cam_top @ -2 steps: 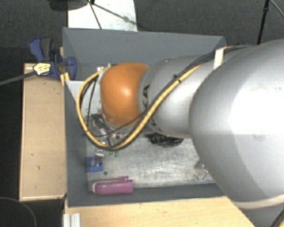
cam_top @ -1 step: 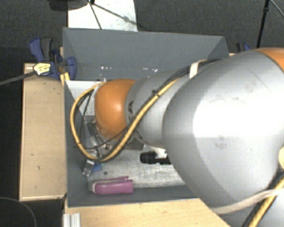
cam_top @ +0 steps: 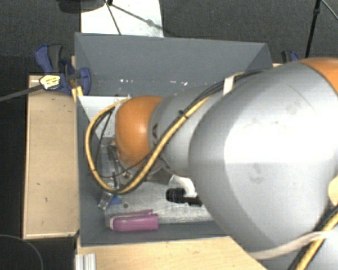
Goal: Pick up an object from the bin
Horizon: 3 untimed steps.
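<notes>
1. arm. the arm point(cam_top: 258, 167) enters from the view's right and covers most of the bin's right side and middle. its large grey links hide whatever lies beneath them.

2. bin. the grey metal bin point(cam_top: 169, 58) shows its back wall, its left wall and a strip of pale floor along the near wall.

3. wrist. an orange cover point(cam_top: 134, 129) sits on the wrist over the bin's left half. a yellow cable point(cam_top: 91, 151) loops out from it toward the left wall and back under the wrist.

4. gripper. the gripper point(cam_top: 109, 179) hangs below the orange cover, low in the bin's left part, close to the floor. the cover and cable mask it, so whether it is wide, narrow or holding anything cannot be told.

5. nearest thing. a purple oblong piece point(cam_top: 134, 223) lies on the floor just beside the near wall, in the bin's near-left corner area. from the gripper it lies toward the view's lower edge and slightly to the right, near but apart. its long axis runs left to right, parallel to the near wall. it appears smooth and rounded, with a paler band along its upper side.

6. other things. a black-and-white piece point(cam_top: 179, 193) lies to the gripper's right, at the edge of the arm's outline. a small blue scrap point(cam_top: 111, 201) lies between the gripper and the purple piece.

7. judgement. a pick of the purple piece would call for a short shift toward the near wall, closing across its short axis.
</notes>
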{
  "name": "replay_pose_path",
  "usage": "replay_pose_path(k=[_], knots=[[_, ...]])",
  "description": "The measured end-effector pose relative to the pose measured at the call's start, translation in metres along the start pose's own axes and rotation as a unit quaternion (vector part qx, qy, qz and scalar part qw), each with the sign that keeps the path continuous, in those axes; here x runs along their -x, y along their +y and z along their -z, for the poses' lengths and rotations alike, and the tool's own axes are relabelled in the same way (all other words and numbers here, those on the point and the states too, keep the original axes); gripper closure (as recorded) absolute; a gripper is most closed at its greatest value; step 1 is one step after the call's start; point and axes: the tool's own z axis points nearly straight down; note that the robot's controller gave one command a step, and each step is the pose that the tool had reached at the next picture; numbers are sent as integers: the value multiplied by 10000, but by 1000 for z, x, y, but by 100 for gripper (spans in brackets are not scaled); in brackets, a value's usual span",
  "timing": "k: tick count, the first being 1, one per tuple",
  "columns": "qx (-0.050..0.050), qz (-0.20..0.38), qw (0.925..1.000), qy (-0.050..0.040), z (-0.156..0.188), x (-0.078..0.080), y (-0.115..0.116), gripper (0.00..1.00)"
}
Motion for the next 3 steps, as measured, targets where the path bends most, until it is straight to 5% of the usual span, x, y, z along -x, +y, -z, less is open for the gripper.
replay_pose_path(k=[1, 2, 3], knots=[[86, 6, 10000, -18, 2, -2, 5, 100], [51, 54, 10000, -52, 17, -2, 9, 100], [47, 100, 9999, -64, 121, -2, 10, 100]])
